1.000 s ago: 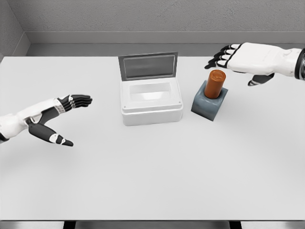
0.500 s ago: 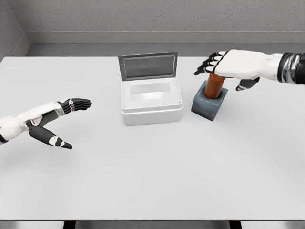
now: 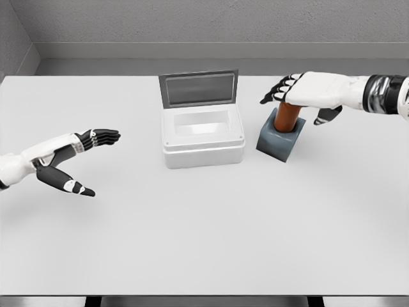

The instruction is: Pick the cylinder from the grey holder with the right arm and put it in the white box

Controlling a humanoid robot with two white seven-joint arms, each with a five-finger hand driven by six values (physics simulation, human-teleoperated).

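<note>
Orange, a single cylinder [image 3: 287,118] stands upright in the one grey holder [image 3: 279,140], just right of the one white box [image 3: 202,135] with its lid raised. The right hand [image 3: 305,91] has dropped lower over the cylinder's top since the earlier frame, fingers spread and gripping nothing. The left hand [image 3: 67,160] lies open well left of the box, barely shifted.

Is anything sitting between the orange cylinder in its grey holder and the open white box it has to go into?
Nothing visible does. The orange cylinder stands upright in the grey holder, with the right hand over its top. Only bare table separates it from the white box, whose lid is raised at the back.
</note>
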